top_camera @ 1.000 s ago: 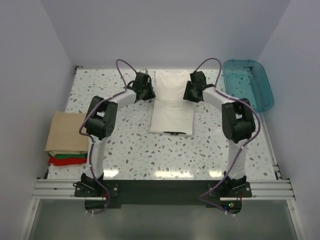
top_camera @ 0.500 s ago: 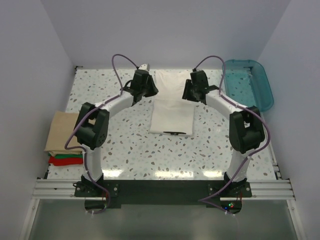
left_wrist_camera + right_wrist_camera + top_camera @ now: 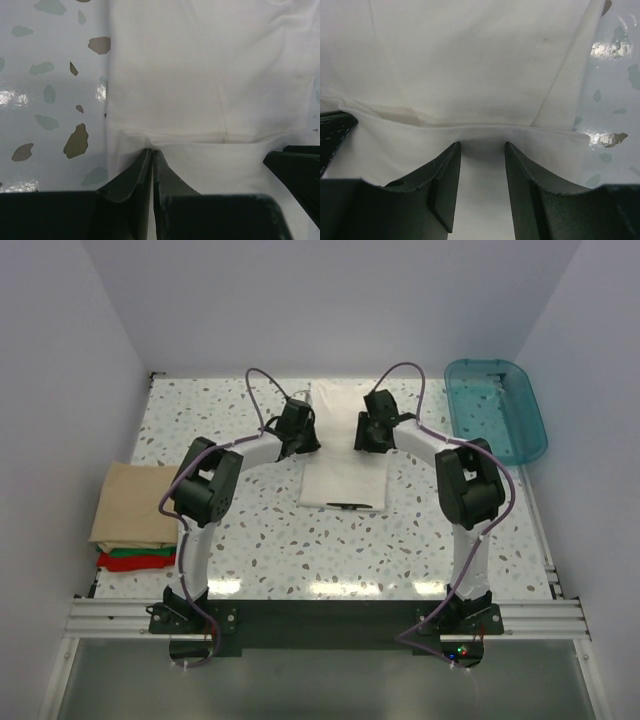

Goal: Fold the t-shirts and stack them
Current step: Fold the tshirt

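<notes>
- The plain white cloth t-shirt lies towards the far middle of the speckled tabletop, already narrowed into a long strip. A cross-fold ridge runs across it right at my fingertips.
- My left pincer is drawn narrow, its tips almost meeting at the left end of that ridge. It seems to nip a small pucker of cloth. The bite looks thin, so if I lift now it may slide off, or I may hold only the top layer and peel the fold open.
- My right pincer stands partly open, its fingers straddling the ridge with nothing clamped. If I raise both arms before it closes, only the left side rises and the shirt skews.
- The right fingers sit just inside the shirt's right border, where a tucked-under flap shows. Closing there could catch that flap and drag the side fold out.
- My two pincers are close together over the shirt — a careless sweep could knock them into each other.
- The folded tan t-shirt tops the green t-shirt and the red t-shirt at the left edge, well apart. A loose fold could fall open on the way there.
</notes>
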